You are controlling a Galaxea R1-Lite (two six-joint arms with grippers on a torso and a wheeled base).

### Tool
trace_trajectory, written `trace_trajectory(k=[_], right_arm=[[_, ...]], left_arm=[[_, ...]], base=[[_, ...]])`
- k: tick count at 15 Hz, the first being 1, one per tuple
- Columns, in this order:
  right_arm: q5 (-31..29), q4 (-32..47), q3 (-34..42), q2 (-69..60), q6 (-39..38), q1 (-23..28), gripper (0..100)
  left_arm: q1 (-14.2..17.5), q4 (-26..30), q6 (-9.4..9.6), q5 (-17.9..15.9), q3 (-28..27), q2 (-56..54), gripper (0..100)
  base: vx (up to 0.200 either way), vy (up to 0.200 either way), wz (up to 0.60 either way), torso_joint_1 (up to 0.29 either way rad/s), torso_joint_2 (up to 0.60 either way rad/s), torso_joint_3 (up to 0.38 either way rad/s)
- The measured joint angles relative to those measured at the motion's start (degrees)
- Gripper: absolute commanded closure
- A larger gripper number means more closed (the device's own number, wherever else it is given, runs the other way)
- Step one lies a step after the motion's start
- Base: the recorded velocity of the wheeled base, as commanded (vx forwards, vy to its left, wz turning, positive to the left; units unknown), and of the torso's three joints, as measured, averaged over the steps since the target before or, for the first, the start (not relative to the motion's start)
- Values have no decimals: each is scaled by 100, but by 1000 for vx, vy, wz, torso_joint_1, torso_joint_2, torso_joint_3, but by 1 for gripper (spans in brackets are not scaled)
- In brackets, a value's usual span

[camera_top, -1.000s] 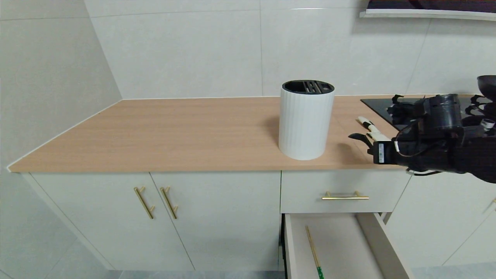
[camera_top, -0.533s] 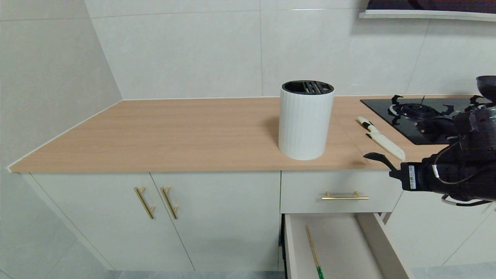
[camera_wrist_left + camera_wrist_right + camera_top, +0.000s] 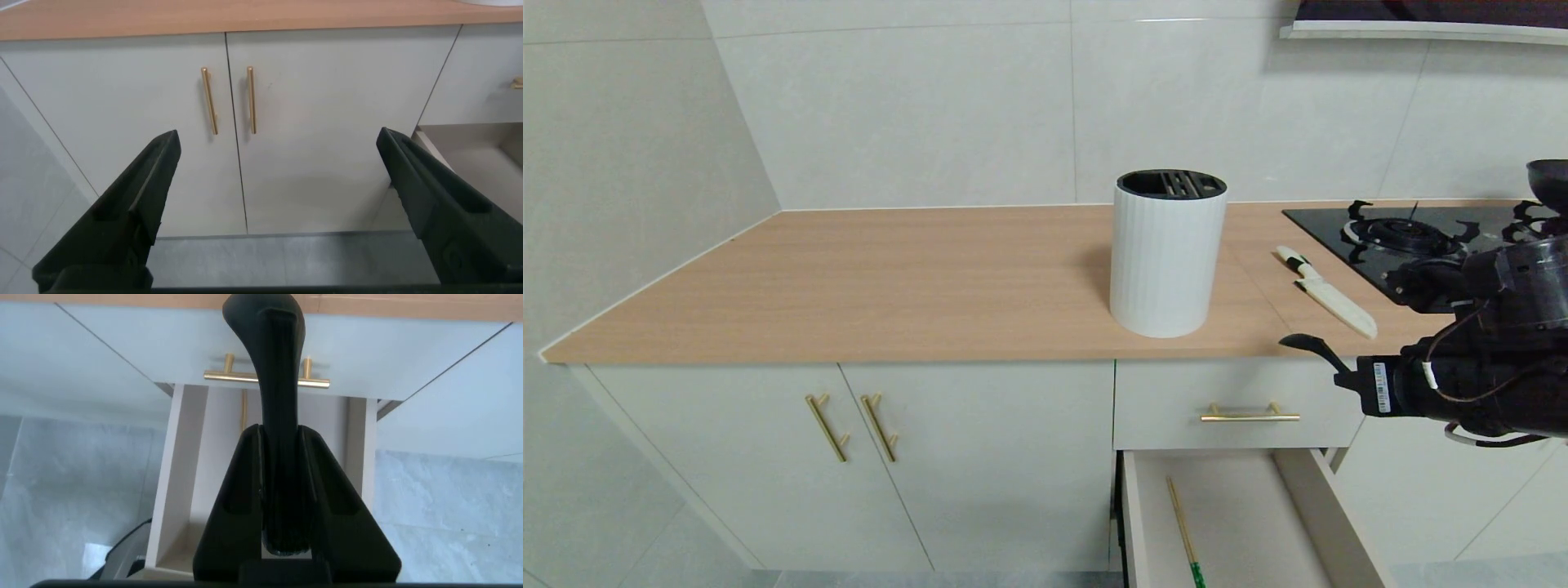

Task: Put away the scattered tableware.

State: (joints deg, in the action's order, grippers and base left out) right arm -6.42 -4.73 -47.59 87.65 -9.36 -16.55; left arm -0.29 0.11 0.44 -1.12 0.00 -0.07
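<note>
My right gripper (image 3: 1346, 377) hangs in front of the counter edge, above the open drawer (image 3: 1305, 498), shut on a black utensil (image 3: 1303, 343) whose curved end sticks out toward the left. In the right wrist view the black utensil (image 3: 265, 331) runs between the shut fingers (image 3: 245, 457), pointing over the drawer (image 3: 184, 482). A white knife (image 3: 1327, 302) with a white-and-black handle lies on the counter right of the white ribbed holder (image 3: 1167, 253). A pair of chopsticks (image 3: 1183, 531) lies in the drawer. My left gripper (image 3: 278, 204) is open, low before the cabinet doors.
A black gas stove (image 3: 1405, 237) takes up the counter's right end. A shut drawer with a brass handle (image 3: 1250, 416) sits just above the open one. Two cabinet doors (image 3: 849, 425) with brass handles are to the left. The wooden counter (image 3: 890, 278) is bare left of the holder.
My right gripper, with the black utensil, has come off the counter near the knife, moving down and to the right to the drawer fronts. The knife now lies uncovered.
</note>
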Motion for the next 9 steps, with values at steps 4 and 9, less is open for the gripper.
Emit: trace_trajectory(k=[4,9], right_arm=[[-9,-63,0,79,-2,5,100],[-15,-126,51,129,1,0,100]], left_arm=[[2,-4,0,-2,0,0,0],[2,-1,0,0,-2,0,0]], base=[[0,0,0,0,0,0],[0,0,0,0,0,0]])
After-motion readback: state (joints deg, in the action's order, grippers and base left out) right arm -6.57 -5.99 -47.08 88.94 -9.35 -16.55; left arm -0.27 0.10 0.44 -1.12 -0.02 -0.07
